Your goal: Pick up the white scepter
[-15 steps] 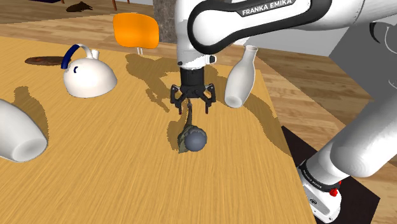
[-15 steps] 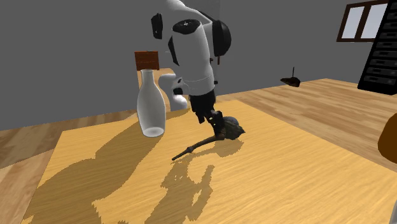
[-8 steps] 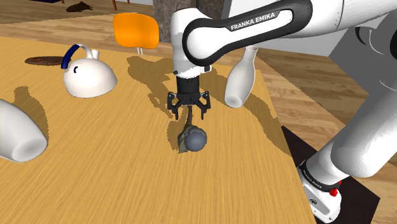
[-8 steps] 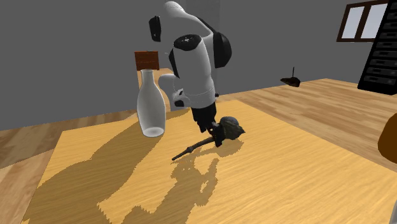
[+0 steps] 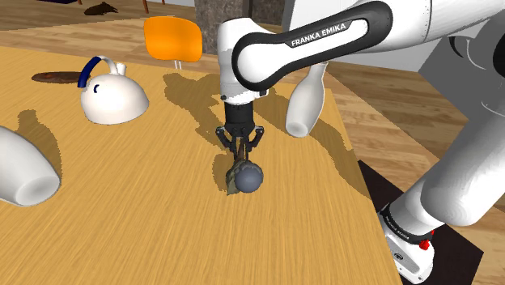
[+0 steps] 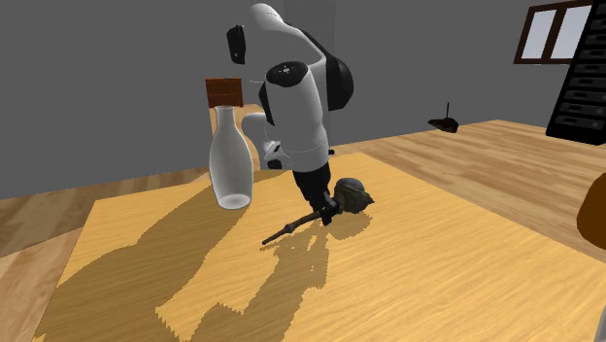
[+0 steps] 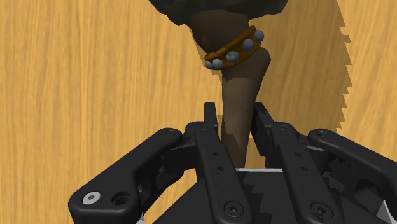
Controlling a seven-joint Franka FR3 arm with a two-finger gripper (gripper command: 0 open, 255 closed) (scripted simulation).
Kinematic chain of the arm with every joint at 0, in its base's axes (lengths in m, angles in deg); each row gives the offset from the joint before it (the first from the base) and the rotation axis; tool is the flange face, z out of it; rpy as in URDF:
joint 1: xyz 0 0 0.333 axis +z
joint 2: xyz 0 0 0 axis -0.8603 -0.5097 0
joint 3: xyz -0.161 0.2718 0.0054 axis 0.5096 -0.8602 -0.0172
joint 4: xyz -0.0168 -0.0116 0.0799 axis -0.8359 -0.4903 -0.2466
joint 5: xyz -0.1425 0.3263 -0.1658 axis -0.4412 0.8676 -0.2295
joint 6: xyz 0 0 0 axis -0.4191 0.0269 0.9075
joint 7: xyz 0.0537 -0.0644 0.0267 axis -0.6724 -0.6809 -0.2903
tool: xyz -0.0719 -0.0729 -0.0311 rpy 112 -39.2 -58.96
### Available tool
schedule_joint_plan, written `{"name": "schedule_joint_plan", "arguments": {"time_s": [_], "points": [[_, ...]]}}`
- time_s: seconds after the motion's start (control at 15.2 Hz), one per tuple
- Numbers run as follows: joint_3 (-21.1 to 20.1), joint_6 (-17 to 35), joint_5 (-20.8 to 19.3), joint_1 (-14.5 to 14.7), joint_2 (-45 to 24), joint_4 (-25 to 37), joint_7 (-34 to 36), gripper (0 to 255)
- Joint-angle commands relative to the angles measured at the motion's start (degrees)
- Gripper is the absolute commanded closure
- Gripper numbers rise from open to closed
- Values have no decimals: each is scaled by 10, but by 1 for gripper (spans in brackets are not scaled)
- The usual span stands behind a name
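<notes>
The scepter lies flat on the wooden table [image 5: 121, 219]. It is dark brown rather than white, with a dark grey-blue head [image 5: 247, 178] and a thin shaft [image 6: 289, 229]. In the wrist view a gold studded band [image 7: 233, 49] circles the shaft [image 7: 236, 95] just below the head. My gripper [image 5: 241, 149] has come straight down on it, and its two black fingers [image 7: 210, 121] clasp the shaft between them. From the second exterior view the gripper [image 6: 326, 210] sits on the shaft close behind the head [image 6: 353, 196].
A white bottle [image 5: 306, 101] stands close behind the gripper near the table's far corner. A white teapot with a blue handle [image 5: 112, 95] and a large white vessel [image 5: 23, 168] sit toward the shoulder view's left. An orange chair [image 5: 172, 38] stands beyond the table.
The gripper has come down onto the scepter and its fingers, open a moment ago, have shut on the shaft. The scepter has not moved.
</notes>
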Motion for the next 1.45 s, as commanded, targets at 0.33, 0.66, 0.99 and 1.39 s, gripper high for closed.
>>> {"name": "schedule_joint_plan", "arguments": {"time_s": [0.33, 0.66, 0.99, 1.39], "points": [[0, -7, 1, 0, 2, 5, 1, 255], [-1, -43, 7, -3, 16, 28, 3, 255], [-2, -78, 11, -5, 27, 55, 7, 255], [-2, -109, 13, -6, 33, 80, 11, 255]]}}
